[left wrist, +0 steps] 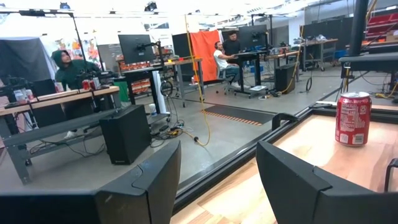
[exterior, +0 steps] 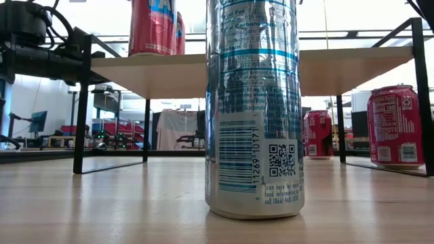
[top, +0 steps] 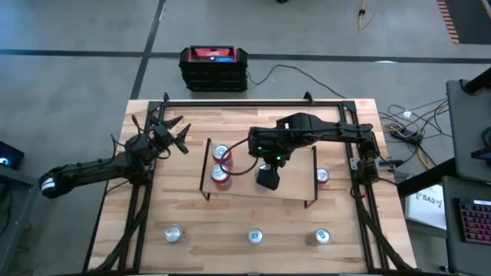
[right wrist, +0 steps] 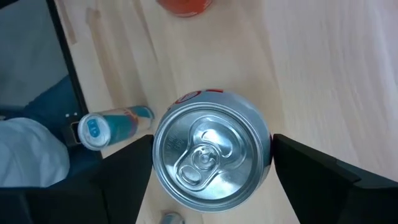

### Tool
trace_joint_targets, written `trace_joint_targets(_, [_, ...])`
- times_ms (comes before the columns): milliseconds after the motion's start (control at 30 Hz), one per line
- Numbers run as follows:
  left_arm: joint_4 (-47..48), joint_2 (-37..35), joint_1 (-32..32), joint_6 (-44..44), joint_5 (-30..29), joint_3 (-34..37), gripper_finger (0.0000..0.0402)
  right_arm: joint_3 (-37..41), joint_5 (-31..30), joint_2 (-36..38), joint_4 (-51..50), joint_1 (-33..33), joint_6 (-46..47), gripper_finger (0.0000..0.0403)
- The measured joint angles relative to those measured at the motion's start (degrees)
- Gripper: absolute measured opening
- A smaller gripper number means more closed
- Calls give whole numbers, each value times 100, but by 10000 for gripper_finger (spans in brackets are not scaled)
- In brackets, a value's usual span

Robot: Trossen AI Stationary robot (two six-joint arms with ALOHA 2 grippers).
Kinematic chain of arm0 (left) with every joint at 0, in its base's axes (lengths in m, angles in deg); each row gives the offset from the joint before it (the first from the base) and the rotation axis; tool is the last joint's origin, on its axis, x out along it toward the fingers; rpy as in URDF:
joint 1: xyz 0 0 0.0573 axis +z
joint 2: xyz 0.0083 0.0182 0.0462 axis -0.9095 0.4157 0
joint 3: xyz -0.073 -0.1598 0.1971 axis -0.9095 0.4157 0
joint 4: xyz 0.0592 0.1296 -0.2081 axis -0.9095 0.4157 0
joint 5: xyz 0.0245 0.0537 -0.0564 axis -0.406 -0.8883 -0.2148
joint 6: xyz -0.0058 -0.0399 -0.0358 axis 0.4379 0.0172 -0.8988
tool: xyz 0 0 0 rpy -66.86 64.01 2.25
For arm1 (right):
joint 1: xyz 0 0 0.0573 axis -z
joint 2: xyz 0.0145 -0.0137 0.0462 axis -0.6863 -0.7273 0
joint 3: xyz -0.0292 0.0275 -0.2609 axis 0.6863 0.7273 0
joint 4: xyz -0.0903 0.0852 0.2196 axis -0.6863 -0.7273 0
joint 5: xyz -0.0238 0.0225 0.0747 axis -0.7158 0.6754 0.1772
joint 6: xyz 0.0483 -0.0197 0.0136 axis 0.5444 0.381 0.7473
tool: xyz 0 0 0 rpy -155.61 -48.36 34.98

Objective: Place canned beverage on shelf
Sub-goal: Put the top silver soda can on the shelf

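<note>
The right end effector [right wrist: 211, 180] hung above the shelf [top: 295, 184], fingers spread either side of an upright can [right wrist: 211, 158], no gap showing at either side. The left end effector [top: 170, 134] waited half open over the bench's [top: 230, 230] far-left corner, empty.

Two dark jointed arms — black cables, left arm's white end cap

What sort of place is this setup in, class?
Most likely a robotics lab or workshop: people at monitors on workbenches, a bare concrete floor with loose cables, and a wooden table framed for two robot arms.
</note>
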Motion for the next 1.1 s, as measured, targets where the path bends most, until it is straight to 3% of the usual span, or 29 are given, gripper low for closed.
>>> trace_joint_targets(300, [-1, -1, 0, 0, 1, 0, 195, 0, -73, 0, -5, 2, -94, 311])
trace_joint_targets(900, [-2, -2, -1, 0, 1, 0, 195, 0, -452, 11, -298, 0, -2461, 306])
trace_joint_targets(1100, [-2, 0, -2, 0, 2, 0, 195, 0, -446, 22, -298, -71, -3720, 291])
